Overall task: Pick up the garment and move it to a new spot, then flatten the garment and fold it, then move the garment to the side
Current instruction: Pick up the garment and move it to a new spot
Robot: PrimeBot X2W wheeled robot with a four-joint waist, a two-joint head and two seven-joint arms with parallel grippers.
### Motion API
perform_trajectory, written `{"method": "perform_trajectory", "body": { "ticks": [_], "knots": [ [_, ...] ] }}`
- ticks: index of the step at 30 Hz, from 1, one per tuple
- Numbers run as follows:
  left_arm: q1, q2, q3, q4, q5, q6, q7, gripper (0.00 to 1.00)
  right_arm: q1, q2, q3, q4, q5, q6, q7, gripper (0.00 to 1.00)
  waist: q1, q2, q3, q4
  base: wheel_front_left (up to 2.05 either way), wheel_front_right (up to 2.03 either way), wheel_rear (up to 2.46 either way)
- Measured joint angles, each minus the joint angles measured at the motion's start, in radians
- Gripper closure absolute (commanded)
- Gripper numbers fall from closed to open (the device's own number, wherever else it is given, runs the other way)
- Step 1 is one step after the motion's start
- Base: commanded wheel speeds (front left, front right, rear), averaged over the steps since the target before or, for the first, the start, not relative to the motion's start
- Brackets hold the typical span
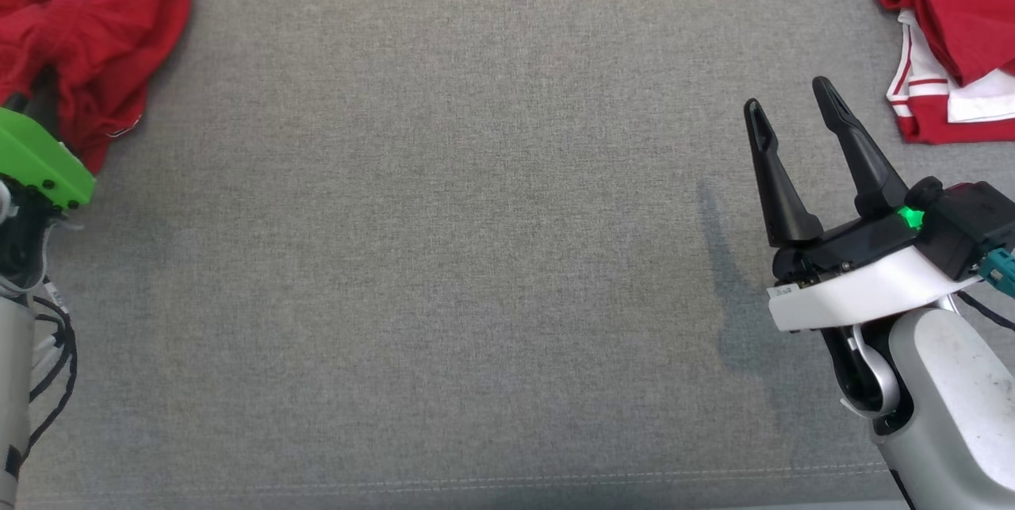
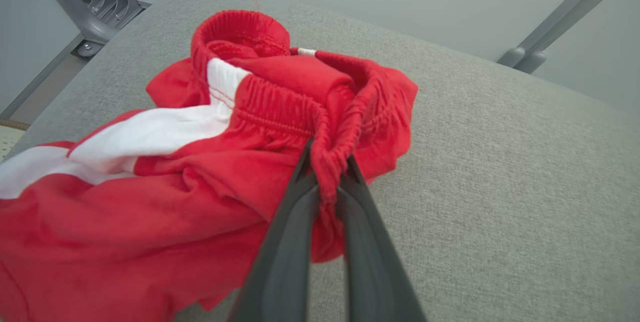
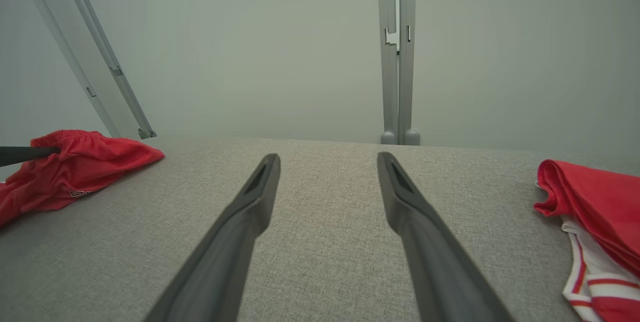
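Observation:
The garment, red shorts with a white side stripe, lies crumpled at the far left of the grey padded surface. My left gripper reaches into it from below. The left wrist view has that gripper shut on a fold of the garment's elastic waistband, both dark fingers pressed against the cloth. My right gripper hovers open over bare surface at the right, with nothing between its fingers. Seen from the right wrist, the right gripper points across the surface, with the garment far to its left.
A second red and white piece of clothing lies at the far right corner, also in the right wrist view. Grey metal frame posts stand behind the surface's back edge. The front seam runs along the near edge.

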Motion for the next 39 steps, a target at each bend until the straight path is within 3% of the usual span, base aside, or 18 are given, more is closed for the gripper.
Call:
{"method": "perform_trajectory", "body": {
  "ticks": [8,19,28,32,34,35,39],
  "knots": [
    [-0.005,-0.043,-0.092,-0.045,0.067,-0.066,-0.067,1.00,0.000,0.028,-0.001,0.045,0.009,0.010,-0.007,0.00,0.0000,0.0000,-0.081,-0.003,0.00,0.00,0.00],
    [0.028,-0.139,-0.224,-0.095,0.108,-0.079,-0.082,1.00,0.035,0.033,-0.016,0.082,0.018,0.018,-0.009,0.00,0.0000,0.0000,-0.216,-0.036,0.00,0.00,0.00],
    [0.079,-0.270,-0.300,-0.165,0.107,-0.079,-0.050,1.00,0.066,0.031,-0.035,0.073,0.025,0.017,-0.009,0.00,-0.0001,0.0000,-0.278,-0.130,0.00,0.00,0.00],
    [0.083,-0.299,-0.345,-0.177,0.112,-0.079,-0.038,1.00,0.074,0.031,-0.037,0.067,0.028,0.017,-0.009,0.00,0.0000,0.0000,-0.282,-0.171,0.00,0.00,0.00],
    [0.095,-0.312,-0.363,-0.169,0.123,-0.078,-0.026,0.30,0.084,0.031,-0.038,0.066,0.028,0.017,-0.009,0.00,-0.0001,0.0000,-0.281,-0.189,0.00,0.00,0.00],
    [0.102,-0.315,-0.377,-0.164,0.129,-0.078,-0.021,0.00,0.085,0.030,-0.039,0.065,0.028,0.017,-0.009,0.00,0.0000,0.0000,-0.280,-0.197,0.00,0.00,0.00],
    [0.121,-0.321,-0.393,-0.155,0.135,-0.075,-0.018,0.00,0.090,0.026,-0.060,0.063,0.028,0.017,-0.009,0.00,-0.0001,0.0000,-0.270,-0.223,0.00,0.00,0.00]
  ]
}}
